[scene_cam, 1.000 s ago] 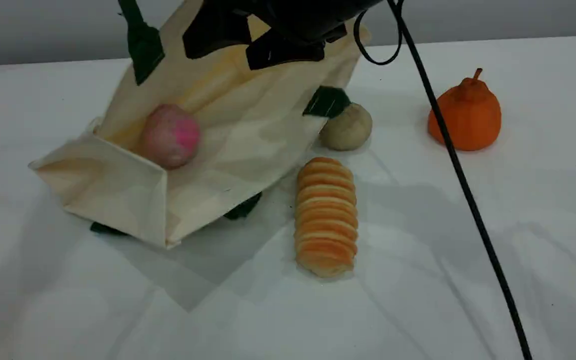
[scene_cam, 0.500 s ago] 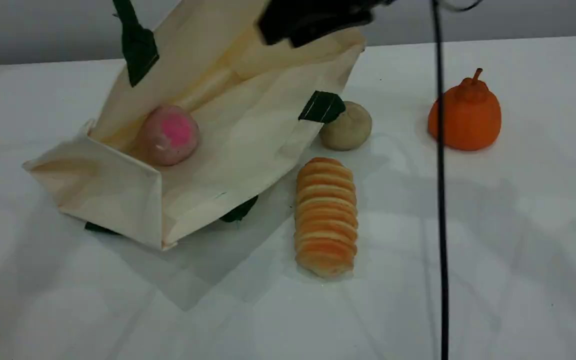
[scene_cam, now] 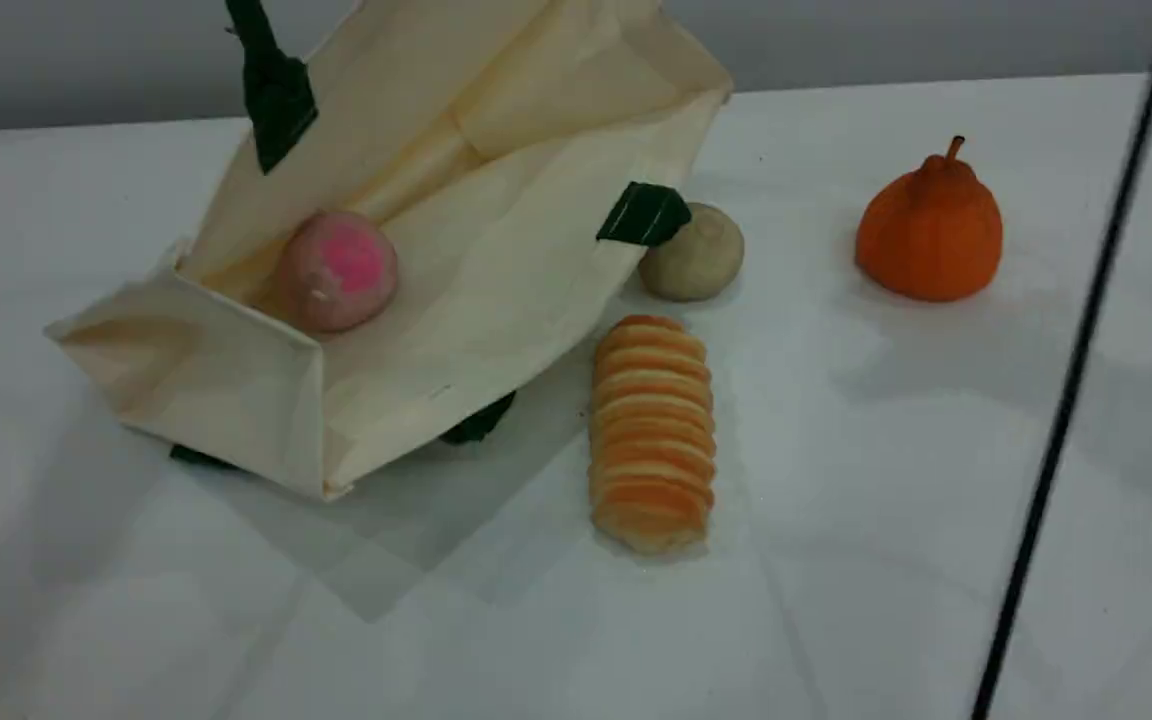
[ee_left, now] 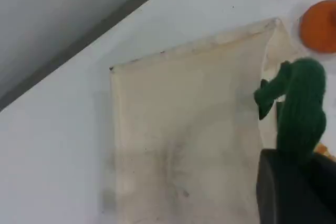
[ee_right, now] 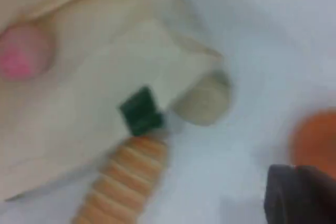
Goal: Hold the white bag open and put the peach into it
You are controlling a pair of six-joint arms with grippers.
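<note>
The white bag (scene_cam: 456,250) lies tilted on the table with its mouth held up and open at the top of the scene view. The peach (scene_cam: 336,268) rests inside it on the lower cloth wall. In the left wrist view my left gripper (ee_left: 294,182) is shut on the bag's green rope handle (ee_left: 300,109), above the bag's outer cloth (ee_left: 184,140). The right gripper (ee_right: 302,195) shows only as a dark tip in its own blurred view, with nothing in it, high above the peach (ee_right: 23,56) and a green tab (ee_right: 140,111). Neither arm shows in the scene view.
A beige bun (scene_cam: 693,252) touches the bag's right edge. A ridged bread loaf (scene_cam: 651,435) lies just in front of it. An orange pear-shaped fruit (scene_cam: 929,228) stands at the right. A black cable (scene_cam: 1076,380) hangs slanted across the right side.
The right arm has pulled up out of the scene view from over the bag's mouth, its gripper has shut, and its cable has swung right. The peach stays in the bag.
</note>
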